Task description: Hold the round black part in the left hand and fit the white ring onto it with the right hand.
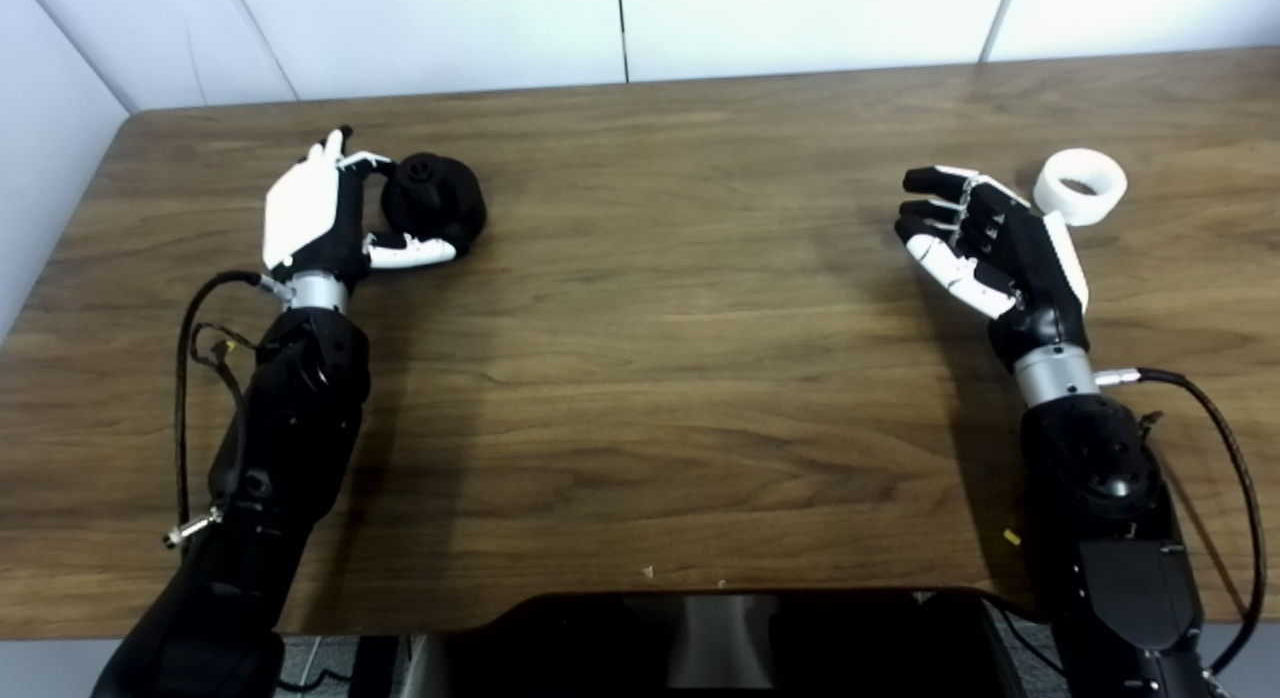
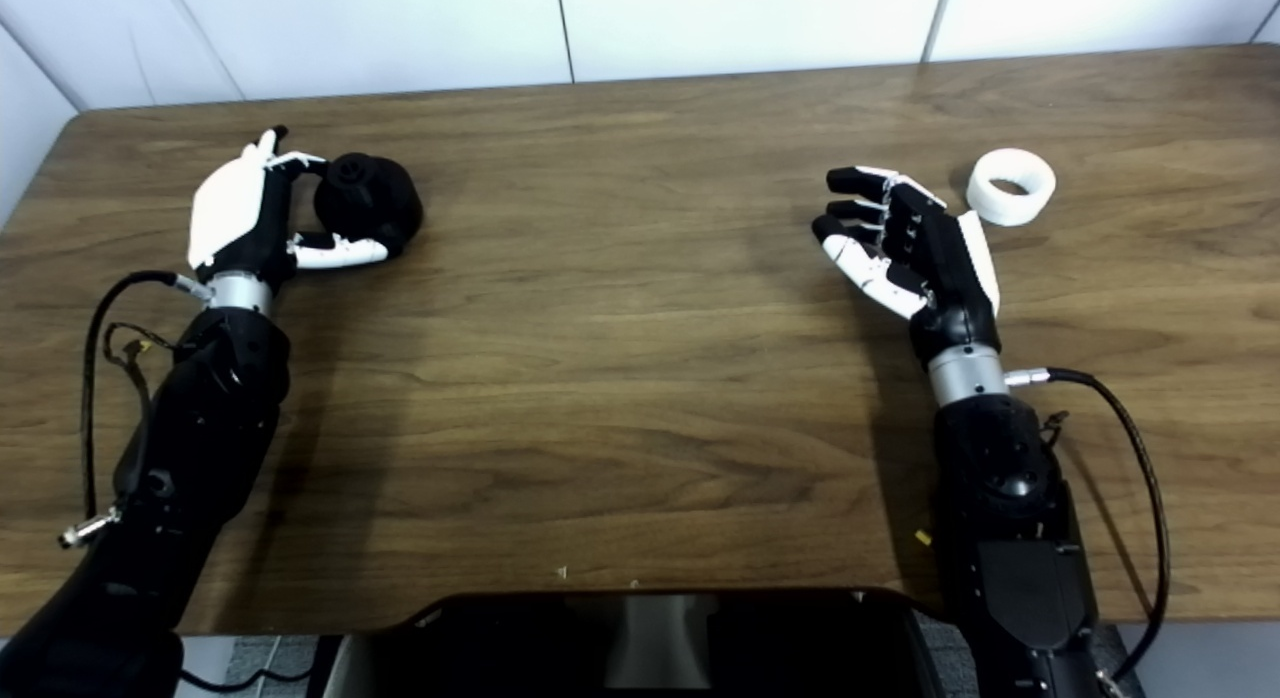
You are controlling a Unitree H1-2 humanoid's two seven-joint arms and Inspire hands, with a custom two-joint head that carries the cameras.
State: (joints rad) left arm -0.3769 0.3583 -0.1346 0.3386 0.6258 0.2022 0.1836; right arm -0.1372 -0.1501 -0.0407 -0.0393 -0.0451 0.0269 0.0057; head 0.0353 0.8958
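Lying just beside the spread, empty right hand (image 1: 990, 248), the white ring (image 1: 1079, 185) rests untouched.

one round black plastic part (image 1: 434, 202) with a small raised knob on top. one short white plastic ring (image 1: 1079, 185) — a single open band, nothing stacked on it. one brown wood-grain table (image 1: 660, 378) carries both. two robot hands in black and white show above it — the left hand (image 1: 322, 216) and the right hand (image 1: 985, 250). two small pale specks (image 1: 648, 572) lie near the table's front edge, and one tiny yellow scrap (image 1: 1012, 537).
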